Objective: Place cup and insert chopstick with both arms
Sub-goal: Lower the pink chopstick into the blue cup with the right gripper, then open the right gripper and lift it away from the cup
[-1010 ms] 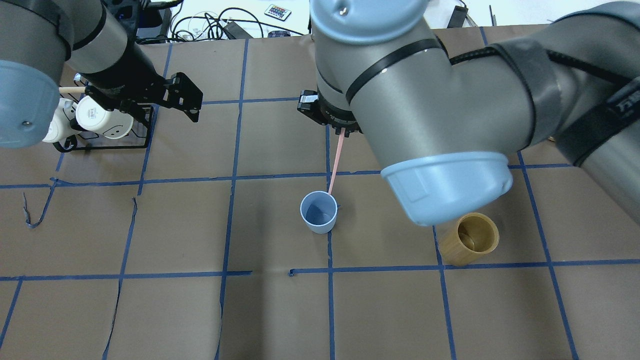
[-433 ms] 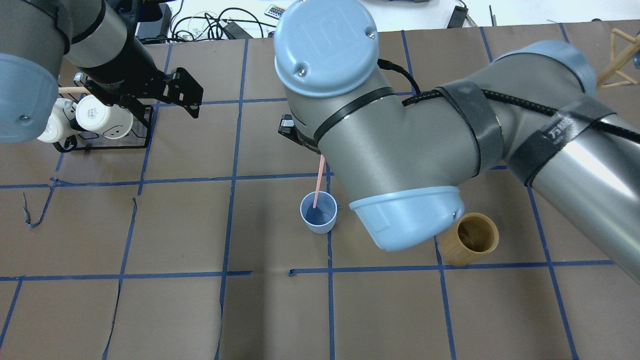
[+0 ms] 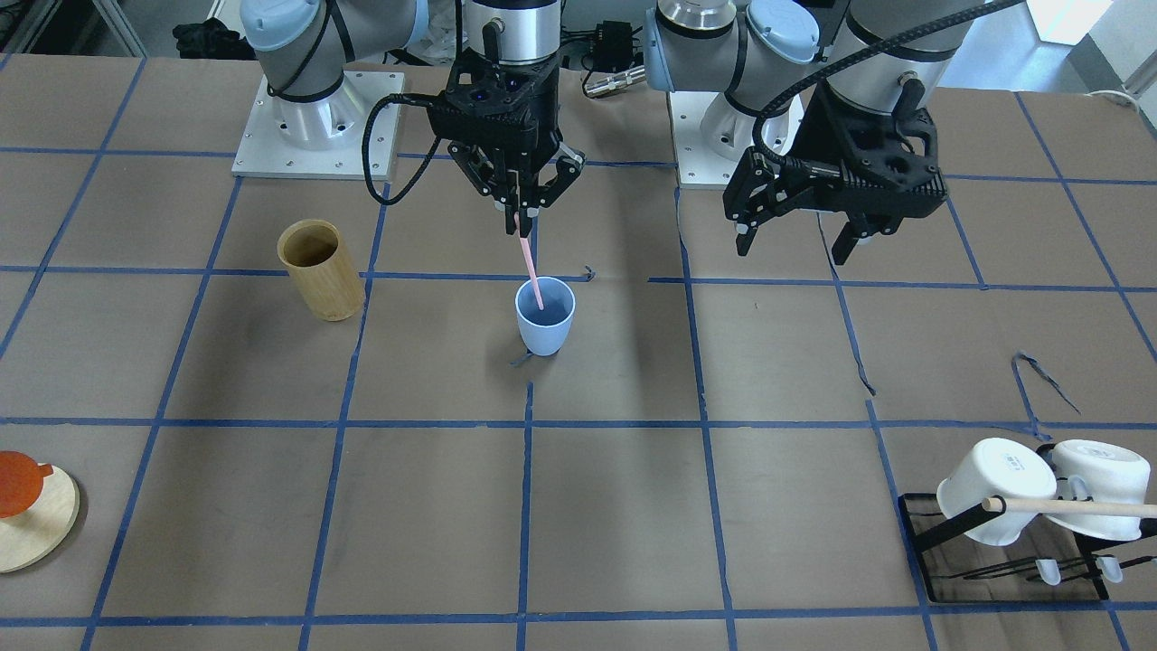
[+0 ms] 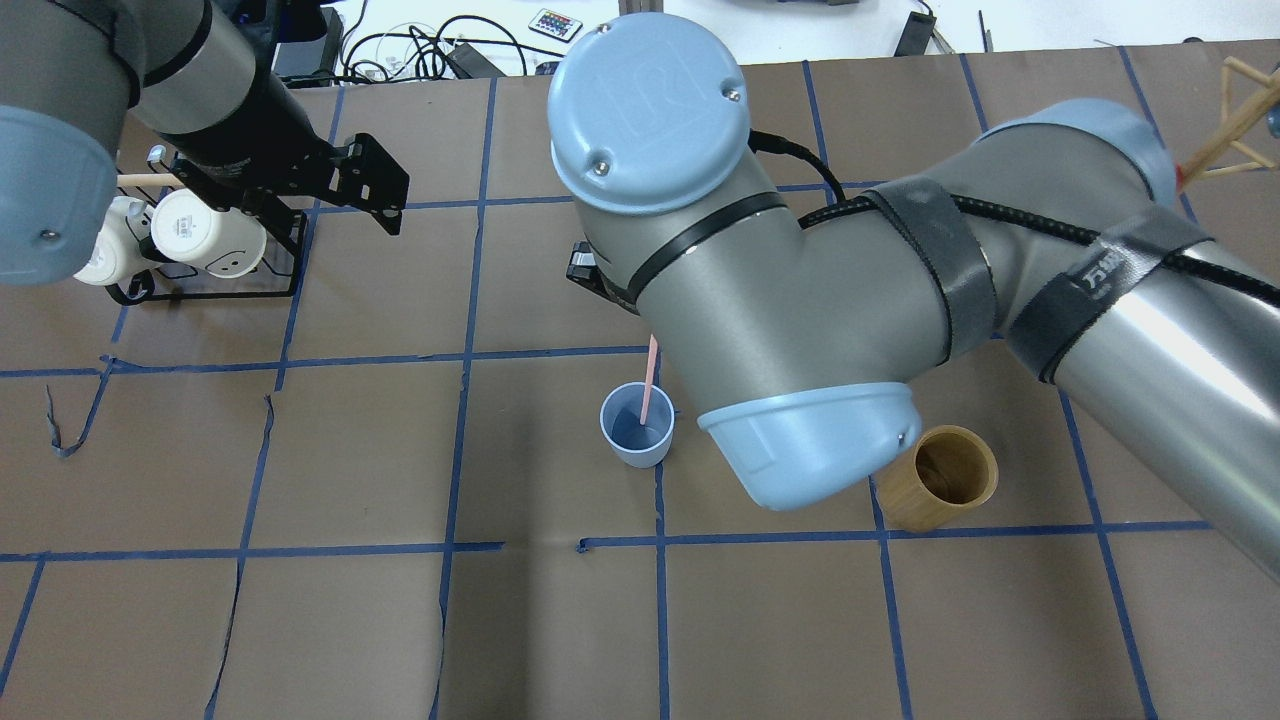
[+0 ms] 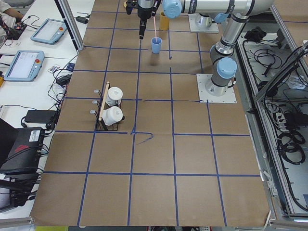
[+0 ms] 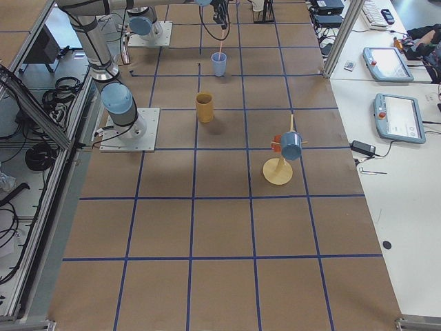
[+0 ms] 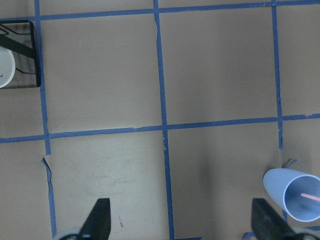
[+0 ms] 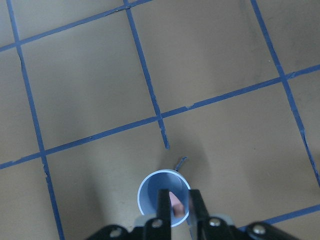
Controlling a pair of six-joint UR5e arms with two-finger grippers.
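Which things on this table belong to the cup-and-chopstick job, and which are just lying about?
Job: blue cup, pink chopstick, right gripper gripping it, open left gripper.
Lying about: bamboo cup, white mugs, wooden stand.

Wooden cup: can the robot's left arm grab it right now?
Probably not easily. The left gripper is open and empty, but the right gripper, holding the pink chopstick in the blue cup, hangs between it and the wooden cup.

A pink chopstick (image 4: 648,378) in the light-blue cup (image 4: 628,452).
It slants from under the right arm (image 4: 800,300) into the cup, well apart from the left gripper (image 4: 385,192).
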